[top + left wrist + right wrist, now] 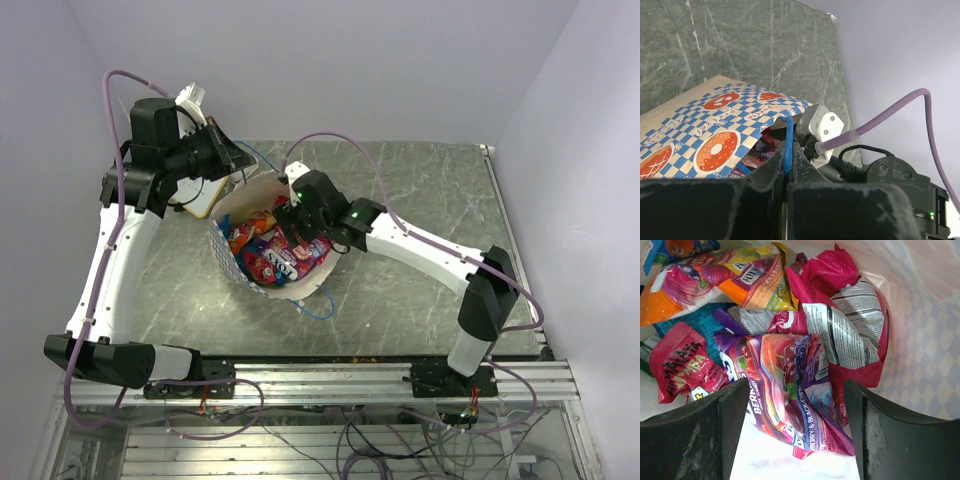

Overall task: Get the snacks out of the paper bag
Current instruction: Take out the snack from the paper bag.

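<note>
The paper bag (228, 255) stands upright on the table, its mouth held up and open. My left gripper (238, 163) is shut on the bag's blue cord handle (788, 142), holding the checkered wall (715, 125) raised. Several snacks (270, 255) fill the bag. My right gripper (795, 390) is inside the mouth, open, its fingers (725, 415) either side of a crumpled purple berry packet (790, 375). A large red-pink packet (850, 325), an orange one (740, 282) and a small red one (682, 365) lie around it.
A wooden-framed whiteboard (203, 198) lies behind the bag under the left arm. The bag's second blue handle (318, 305) trails on the table at its near side. The metal table edge (500, 200) runs along the right, with walls close behind.
</note>
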Action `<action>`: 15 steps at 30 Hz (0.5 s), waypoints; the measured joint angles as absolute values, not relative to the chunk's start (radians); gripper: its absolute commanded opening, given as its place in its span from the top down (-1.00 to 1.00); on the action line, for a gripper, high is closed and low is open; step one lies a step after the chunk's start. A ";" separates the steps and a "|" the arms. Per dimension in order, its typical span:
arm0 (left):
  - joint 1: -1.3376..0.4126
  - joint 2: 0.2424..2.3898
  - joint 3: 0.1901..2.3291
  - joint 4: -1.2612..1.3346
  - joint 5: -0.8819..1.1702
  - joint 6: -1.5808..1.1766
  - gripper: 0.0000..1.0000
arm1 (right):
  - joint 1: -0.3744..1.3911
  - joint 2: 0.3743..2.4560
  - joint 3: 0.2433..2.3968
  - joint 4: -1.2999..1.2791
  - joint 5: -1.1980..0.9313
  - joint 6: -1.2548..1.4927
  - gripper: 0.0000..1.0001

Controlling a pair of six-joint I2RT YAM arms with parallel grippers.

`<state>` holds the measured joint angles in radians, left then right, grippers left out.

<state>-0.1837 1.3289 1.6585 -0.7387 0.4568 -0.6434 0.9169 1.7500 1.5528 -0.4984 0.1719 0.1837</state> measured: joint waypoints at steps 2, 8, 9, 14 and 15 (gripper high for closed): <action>-0.184 1.329 1.658 -0.739 0.458 -0.645 0.86 | 0.921 1.757 1.553 -0.497 0.192 0.182 -0.27; -0.184 1.329 1.658 -0.739 0.459 -0.645 0.86 | 0.943 1.787 1.552 -0.474 0.273 0.202 -0.20; -0.184 1.328 1.658 -0.739 0.459 -0.645 0.86 | 0.945 1.789 1.551 -0.468 0.283 0.210 -0.21; -0.184 1.328 1.654 -0.739 0.467 -0.648 0.86 | 0.947 1.789 1.526 -0.414 0.287 0.260 -0.05; -0.184 1.328 1.654 -0.739 0.468 -0.648 0.86 | 0.947 1.789 1.523 -0.408 0.287 0.273 0.01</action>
<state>-0.1837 1.3277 1.6535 -0.7391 0.4683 -0.6479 0.9466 1.7893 1.5234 -0.4080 0.2867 0.2726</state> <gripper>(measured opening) 0.084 0.576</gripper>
